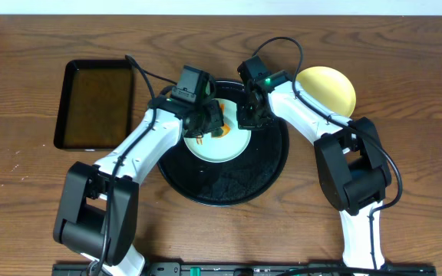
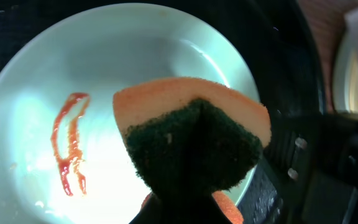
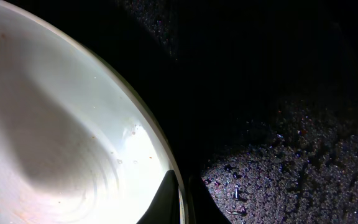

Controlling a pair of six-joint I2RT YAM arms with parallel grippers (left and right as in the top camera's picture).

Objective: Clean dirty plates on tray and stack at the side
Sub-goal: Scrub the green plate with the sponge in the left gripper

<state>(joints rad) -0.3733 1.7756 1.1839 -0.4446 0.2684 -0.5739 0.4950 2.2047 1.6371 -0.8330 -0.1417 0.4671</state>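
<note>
A pale mint-blue plate [image 1: 219, 144] lay face up on the tray [image 1: 225, 184], a large round black one with a raised rim and a grainy surface. The plate sat in the tray's far half. A thin orange-red smear [image 2: 70, 144] ran in a narrow loop across its well. Its right-hand rim sat between the fingers of the right tool [image 3: 180, 200]. A pale yellow plate [image 1: 327, 88] lay flat on the worktop [image 1: 405, 61], off the tray, near its far right edge.
</note>
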